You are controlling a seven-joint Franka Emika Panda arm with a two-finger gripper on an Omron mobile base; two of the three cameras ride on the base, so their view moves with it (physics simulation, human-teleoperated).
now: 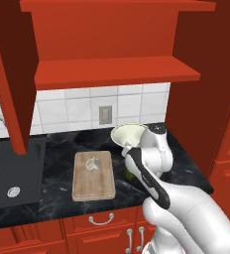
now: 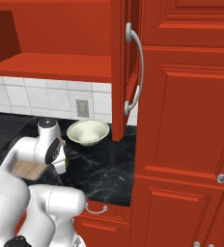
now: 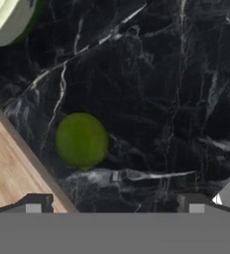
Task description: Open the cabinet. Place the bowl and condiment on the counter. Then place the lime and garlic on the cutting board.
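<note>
The cabinet stands open, its red shelf bare and its right door swung out. The bowl rests on the counter near the wall. A small dark container, the condiment, stands right of it. On the cutting board lies the garlic. The lime sits on the black marble just off the board's right edge. My gripper hovers open above the lime, apart from it, with nothing between its fingertips.
A dark sink basin lies left of the board. The open left door hangs over it. Tall red cupboards wall off the counter's right end. Low drawers run under the front edge.
</note>
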